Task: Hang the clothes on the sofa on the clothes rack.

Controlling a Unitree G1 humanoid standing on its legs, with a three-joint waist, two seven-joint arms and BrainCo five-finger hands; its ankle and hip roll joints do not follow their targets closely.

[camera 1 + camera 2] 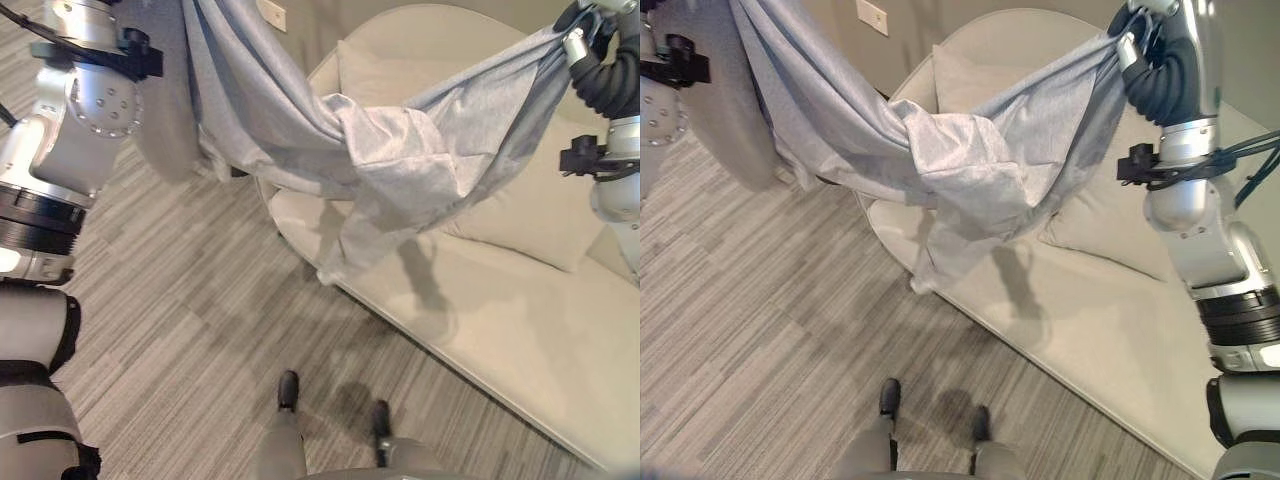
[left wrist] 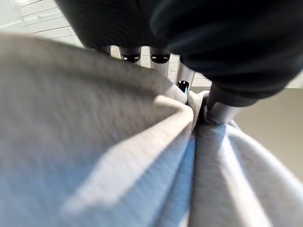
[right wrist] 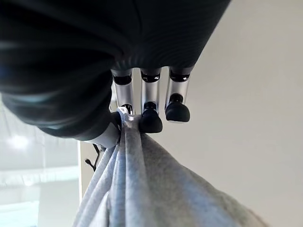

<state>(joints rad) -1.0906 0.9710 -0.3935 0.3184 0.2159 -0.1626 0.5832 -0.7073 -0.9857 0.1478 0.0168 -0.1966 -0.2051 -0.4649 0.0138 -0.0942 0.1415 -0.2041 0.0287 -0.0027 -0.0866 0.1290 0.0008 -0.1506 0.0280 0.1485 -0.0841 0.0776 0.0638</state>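
A light grey cloth garment (image 1: 380, 160) hangs stretched in the air between both raised hands, sagging above the cream sofa (image 1: 520, 320) on the right. The left hand (image 2: 208, 101) pinches one bunched end; the right hand (image 3: 142, 118) grips the other, fingers curled round gathered folds. The garment looks lifted clear of the sofa; carrying it to a rack and hanging it remain.
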